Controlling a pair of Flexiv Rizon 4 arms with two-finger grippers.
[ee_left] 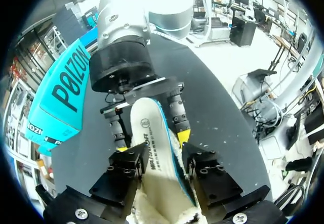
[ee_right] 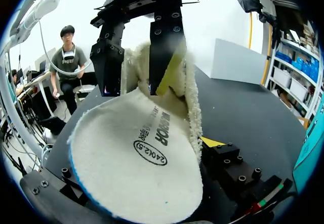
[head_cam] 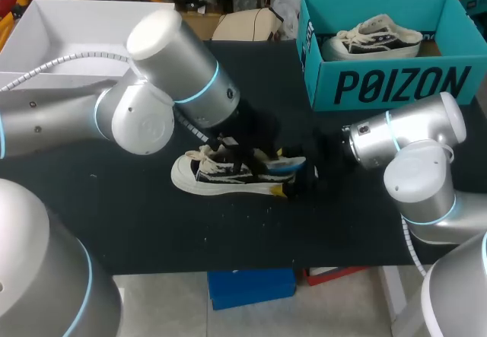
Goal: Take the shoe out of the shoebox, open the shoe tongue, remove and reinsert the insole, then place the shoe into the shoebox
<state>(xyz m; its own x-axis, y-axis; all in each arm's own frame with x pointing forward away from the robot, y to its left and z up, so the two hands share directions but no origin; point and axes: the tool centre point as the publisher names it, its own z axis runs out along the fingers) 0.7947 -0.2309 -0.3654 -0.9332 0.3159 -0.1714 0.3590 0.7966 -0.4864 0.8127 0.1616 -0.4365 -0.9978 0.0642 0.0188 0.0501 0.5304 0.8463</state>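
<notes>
On the black worktop (head_cam: pixel 152 223), a black-and-white shoe (head_cam: pixel 221 173) sole-down near the middle with its toe toward the left side, an open teal shoebox (head_cam: pixel 396 86) at the far right corner, an open white box (head_cam: pixel 68 33) at the far left, all well apart.

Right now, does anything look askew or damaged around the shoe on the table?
The insole is not flat: its heel end is tilted up out of the shoe. In the head view it pokes out at the heel of the shoe. No damage shows.
</notes>
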